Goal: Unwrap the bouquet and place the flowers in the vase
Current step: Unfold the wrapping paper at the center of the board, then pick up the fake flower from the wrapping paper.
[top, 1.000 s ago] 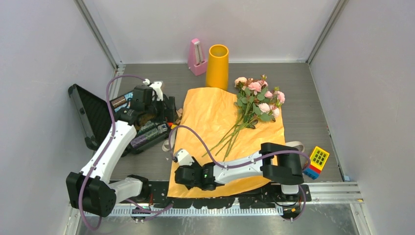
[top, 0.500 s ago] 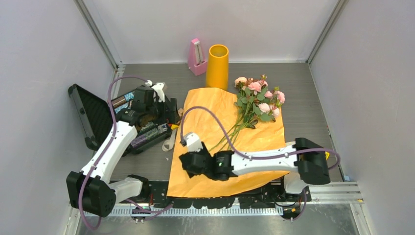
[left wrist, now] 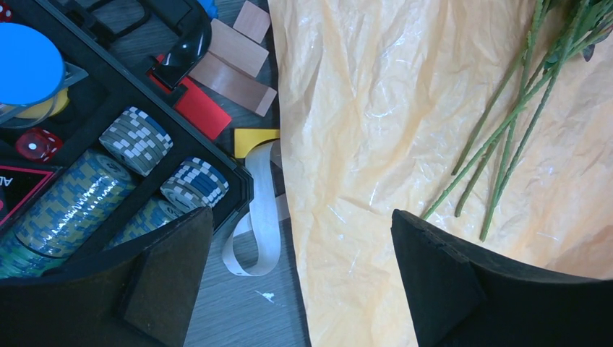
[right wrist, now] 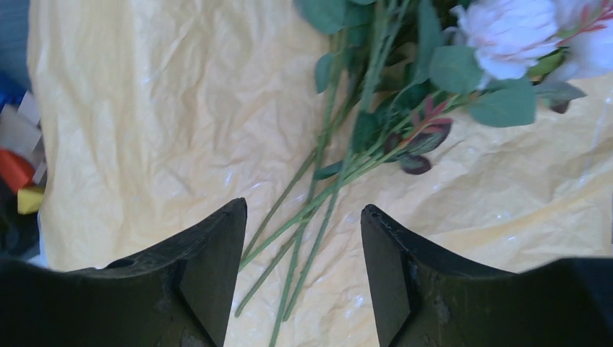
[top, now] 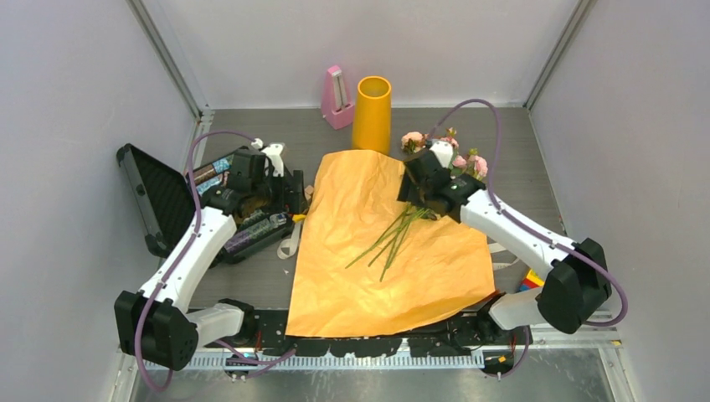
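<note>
Flowers (right wrist: 405, 137) lie directly beneath the right fingers (right wrist: 202, 289), which stand apart and hold nothing, above the stems just below the leaves. Blooms point far right and stems run near-left across the unfolded orange paper (top: 360, 209). Left fingers (left wrist: 448, 289) are likewise spread and empty, over the paper's left edge beside an open black case (top: 151, 197) of poker chips. A beige ribbon (left wrist: 256, 210) lies on the surface there. Vase (top: 373, 113) stands upright at the paper's far edge, with a pink metronome (top: 336, 99) on its left.

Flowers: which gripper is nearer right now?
Right. The right gripper hangs directly above the flowers, fingers open; the left gripper is off the left edge of the orange paper, by the poker-chip case.
</note>
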`<state>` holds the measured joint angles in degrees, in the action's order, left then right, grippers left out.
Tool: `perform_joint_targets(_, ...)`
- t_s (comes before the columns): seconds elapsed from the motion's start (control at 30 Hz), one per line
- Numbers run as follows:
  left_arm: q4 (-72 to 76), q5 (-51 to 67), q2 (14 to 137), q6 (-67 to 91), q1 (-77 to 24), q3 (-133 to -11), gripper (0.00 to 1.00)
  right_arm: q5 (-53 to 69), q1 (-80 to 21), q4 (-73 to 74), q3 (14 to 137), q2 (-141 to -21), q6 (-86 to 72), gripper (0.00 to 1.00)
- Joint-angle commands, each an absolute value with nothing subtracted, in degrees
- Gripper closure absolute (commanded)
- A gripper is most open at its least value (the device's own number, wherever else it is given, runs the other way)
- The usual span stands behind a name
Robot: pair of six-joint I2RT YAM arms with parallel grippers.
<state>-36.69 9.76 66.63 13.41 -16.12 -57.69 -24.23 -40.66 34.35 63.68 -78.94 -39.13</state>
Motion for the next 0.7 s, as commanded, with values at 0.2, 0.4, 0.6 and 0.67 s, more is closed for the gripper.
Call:
perform_joint_targets(0.2, -35.33, 7.54, 64.20, 11.46, -16.26, -57.72, 0.03, -11.74, -22.02, 33.18, 67.94, -83.40, -31.94, 0.38)
perform_joint_targets(0.4, -35.55, 6.61, 63.67, 11.34, -16.26, -57.75, 0.03, -5.99, -18.08, 30.39, 71.22, -89.67, -31.02, 0.41)
perform_joint_targets(0.6, -35.59, 6.35, 63.72, 11.34, -16.26, -57.78, 0.03, -5.90, -17.85, 27.99, 73.13, -94.69, -30.78, 0.43)
perform_joint_targets(0.67, -35.51, 6.40, 63.78, 11.47, -16.26, -57.82, 0.03, -7.43, -17.85, 28.03, 73.65, -96.13, -30.62, 0.45)
